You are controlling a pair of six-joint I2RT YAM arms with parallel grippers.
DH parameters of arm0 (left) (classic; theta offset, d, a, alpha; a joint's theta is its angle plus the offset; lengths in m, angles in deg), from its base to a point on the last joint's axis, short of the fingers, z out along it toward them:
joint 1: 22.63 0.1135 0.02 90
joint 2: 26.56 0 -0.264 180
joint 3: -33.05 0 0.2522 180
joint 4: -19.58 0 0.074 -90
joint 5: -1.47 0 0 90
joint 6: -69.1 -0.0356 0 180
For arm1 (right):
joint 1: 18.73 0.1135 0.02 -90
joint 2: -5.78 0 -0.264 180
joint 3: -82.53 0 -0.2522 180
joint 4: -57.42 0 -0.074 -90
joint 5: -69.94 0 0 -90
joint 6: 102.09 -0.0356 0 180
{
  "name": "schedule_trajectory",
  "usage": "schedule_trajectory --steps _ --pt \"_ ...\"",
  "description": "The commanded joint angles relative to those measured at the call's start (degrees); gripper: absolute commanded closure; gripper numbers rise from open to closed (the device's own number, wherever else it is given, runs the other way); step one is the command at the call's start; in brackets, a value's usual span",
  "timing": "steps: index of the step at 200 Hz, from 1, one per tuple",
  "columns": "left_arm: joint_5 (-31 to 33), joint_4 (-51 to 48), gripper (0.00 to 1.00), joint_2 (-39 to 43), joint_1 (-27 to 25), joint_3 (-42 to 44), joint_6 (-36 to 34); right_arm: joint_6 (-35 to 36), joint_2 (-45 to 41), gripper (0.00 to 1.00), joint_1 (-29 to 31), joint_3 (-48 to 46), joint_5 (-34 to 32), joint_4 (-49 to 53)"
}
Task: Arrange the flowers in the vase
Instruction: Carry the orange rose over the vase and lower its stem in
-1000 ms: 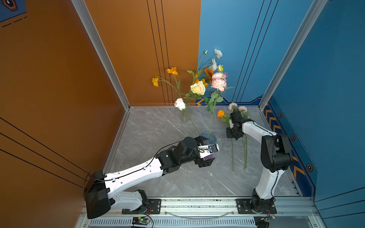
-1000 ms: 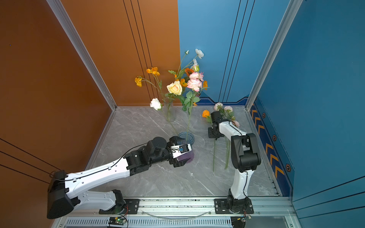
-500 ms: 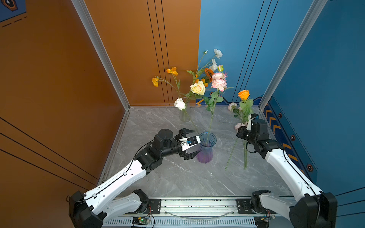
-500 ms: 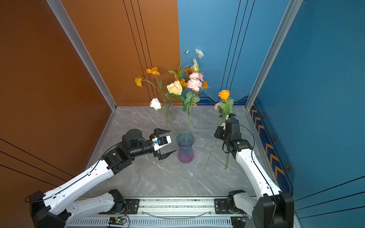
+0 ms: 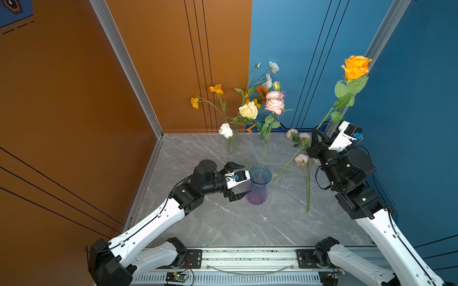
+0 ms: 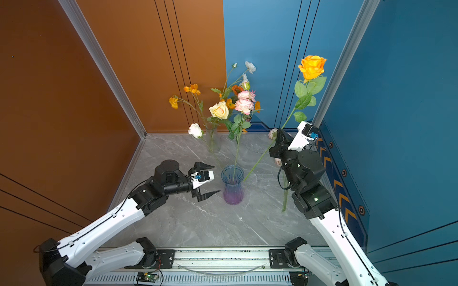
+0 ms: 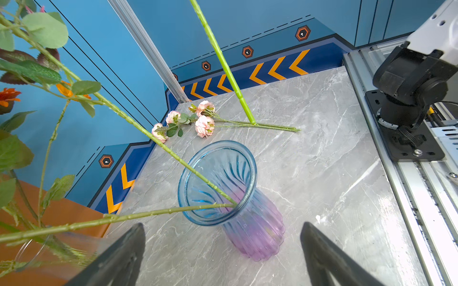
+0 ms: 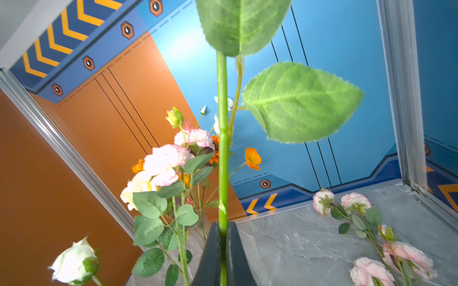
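Observation:
A blue-to-purple glass vase [image 5: 257, 184] [image 6: 233, 185] [image 7: 230, 193] stands mid-table with two flowers leaning in it, a pink bloom [image 5: 274, 104] and a white rose [image 5: 226, 130]. My left gripper [image 5: 246, 178] [image 6: 217, 178] [image 7: 223, 225] is open just left of the vase, with nothing between its fingers. My right gripper [image 5: 316, 132] [image 6: 281, 135] [image 8: 223, 226] is shut on the green stem [image 8: 223, 148] of an orange rose [image 5: 356, 66] [image 6: 311, 66]. It holds the rose high and tilted, and the stem's lower end hangs right of the vase rim.
A clear vase [image 5: 231, 147] [image 6: 213, 143] at the back holds a yellow rose and orange and white flowers. Pink flowers [image 5: 301, 159] [image 7: 204, 125] [image 8: 354, 203] lie on the table at the right, near the blue wall. A metal rail [image 5: 247, 257] edges the front.
My right gripper took the orange rose from the table and raised it high to the right. My left gripper drew back left from the vase and stands open beside it.

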Motion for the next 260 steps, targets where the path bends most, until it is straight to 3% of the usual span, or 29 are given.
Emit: schedule_trajectory --steps 1,88,111,166,260 --pt "-1.96 -1.32 0.02 0.45 0.10 -1.53 -0.39 1.84 2.08 1.00 2.09 -0.35 -3.82 -4.74" --pt "-1.39 -1.76 0.02 0.72 -0.28 -1.54 -1.00 5.65 6.15 1.00 13.46 -13.95 -18.35 -24.31" --pt "-1.39 -1.78 0.02 0.57 -0.30 -1.52 -1.09 6.93 6.32 1.00 19.08 -19.29 -24.30 -31.92" --pt "-1.38 -1.77 0.02 -0.22 -0.94 -1.35 -1.09 6.89 7.65 1.00 26.07 -25.74 -34.35 -37.22" --pt "-1.26 -1.50 0.02 -1.21 -2.50 -1.16 -1.20 3.32 11.25 1.00 28.74 -29.44 -35.94 -36.41"
